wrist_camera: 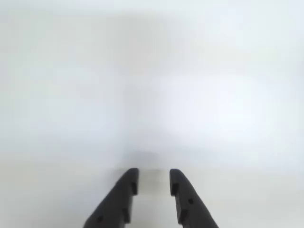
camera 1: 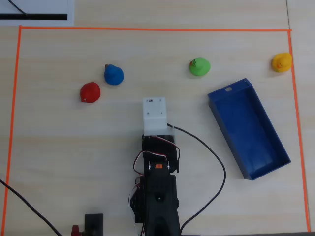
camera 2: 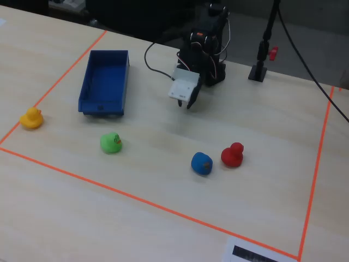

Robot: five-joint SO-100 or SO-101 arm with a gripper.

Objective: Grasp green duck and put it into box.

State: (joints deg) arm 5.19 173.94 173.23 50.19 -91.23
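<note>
A pale wooden table (camera 1: 74,162) is ringed by orange tape (camera 1: 147,29). The gripper (camera 2: 185,103) hangs empty near the middle, fingers narrowly apart. The green duck (camera 1: 199,66) sits toward the far edge, beak (camera 1: 194,63) pointing left in the overhead view, just beyond the box (camera 1: 269,168). Reaching has begun; next, swing toward the duck and open wider.

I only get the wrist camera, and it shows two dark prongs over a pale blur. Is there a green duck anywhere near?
Observer: Yes, the green duck sits on the table, well clear of the hand.
Operator: Is the box close to it?
Observer: The box is beside it, apart, and empty.
Operator: Any other toys?
Observer: A yellow duck, blue duck and red duck, all inside the orange tape.
</note>
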